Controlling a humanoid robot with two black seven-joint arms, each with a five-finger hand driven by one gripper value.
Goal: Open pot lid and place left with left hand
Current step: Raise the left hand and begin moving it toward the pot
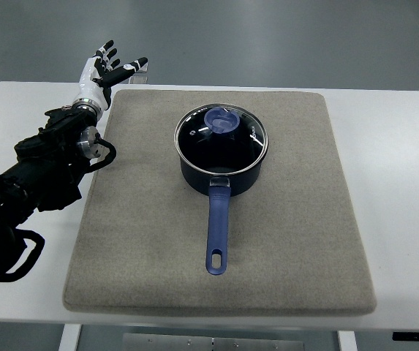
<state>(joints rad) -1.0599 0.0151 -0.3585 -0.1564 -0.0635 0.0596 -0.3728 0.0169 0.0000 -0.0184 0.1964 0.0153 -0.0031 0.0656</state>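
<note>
A dark blue saucepan (220,170) stands on the grey mat (297,219), its long blue handle (217,230) pointing toward the near edge. A glass lid (221,136) with a blue knob (221,121) sits closed on the pot. My left hand (109,69) hovers at the mat's far left corner, well left of the pot, with fingers spread and holding nothing. Its black arm (41,168) enters from the left edge. The right arm is out of view.
The mat lies on a white table (399,183). A bare strip of mat (129,205) runs left of the pot. A small clear object (142,69) sits by the left hand at the table's far edge.
</note>
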